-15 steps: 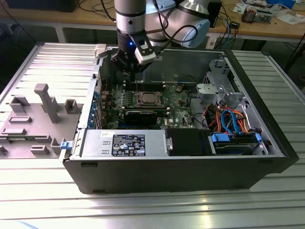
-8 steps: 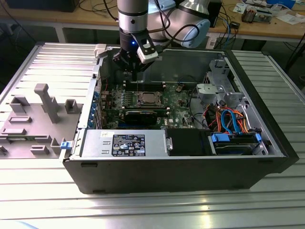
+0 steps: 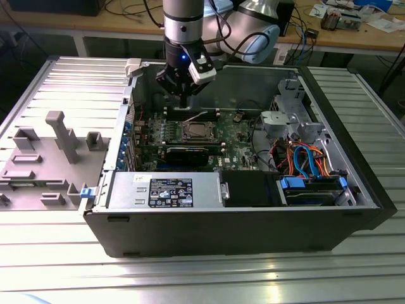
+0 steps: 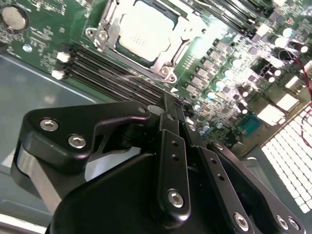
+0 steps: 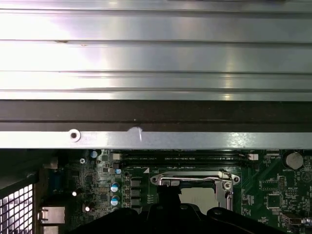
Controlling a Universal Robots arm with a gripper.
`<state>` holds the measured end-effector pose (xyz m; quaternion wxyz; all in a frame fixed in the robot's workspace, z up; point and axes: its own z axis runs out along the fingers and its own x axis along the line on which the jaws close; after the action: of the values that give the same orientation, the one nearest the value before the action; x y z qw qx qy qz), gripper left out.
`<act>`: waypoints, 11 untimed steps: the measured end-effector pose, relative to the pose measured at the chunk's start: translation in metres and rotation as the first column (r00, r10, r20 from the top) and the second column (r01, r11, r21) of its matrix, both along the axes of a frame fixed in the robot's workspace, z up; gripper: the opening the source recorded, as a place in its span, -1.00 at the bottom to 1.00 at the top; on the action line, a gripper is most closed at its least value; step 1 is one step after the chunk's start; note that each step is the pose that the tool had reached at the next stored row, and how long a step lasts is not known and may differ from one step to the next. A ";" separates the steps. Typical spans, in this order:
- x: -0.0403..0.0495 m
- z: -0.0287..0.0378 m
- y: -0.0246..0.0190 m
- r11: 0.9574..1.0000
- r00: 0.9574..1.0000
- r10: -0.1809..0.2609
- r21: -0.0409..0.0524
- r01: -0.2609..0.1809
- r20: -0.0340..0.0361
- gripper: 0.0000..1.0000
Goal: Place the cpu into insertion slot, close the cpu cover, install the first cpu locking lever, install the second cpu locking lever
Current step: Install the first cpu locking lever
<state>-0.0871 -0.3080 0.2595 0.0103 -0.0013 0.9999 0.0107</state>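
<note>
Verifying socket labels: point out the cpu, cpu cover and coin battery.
cpu (image 4: 146, 30): second wrist view, centre of metal top.
cpu cover (image 4: 187, 30): second wrist view, frame's side bar.
coin battery (image 4: 13, 17): second wrist view, centre of face.

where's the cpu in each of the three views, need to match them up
Exterior view: the cpu sits mid-motherboard inside the open case, just nearer the camera than the gripper.
Second wrist view: the cpu lies framed by the cpu cover, beyond the gripper's black body.
First wrist view: the cpu peeks out within the cover, partly hidden by the gripper.
Shared landmark: the round coin battery beside the socket.
</note>
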 end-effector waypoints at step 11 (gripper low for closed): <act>0.0023 -0.0010 -0.0003 0.999 1.000 -0.011 0.037 0.011 0.000 -0.79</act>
<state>-0.0848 -0.3084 0.2585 0.0105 0.0045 0.9995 0.0291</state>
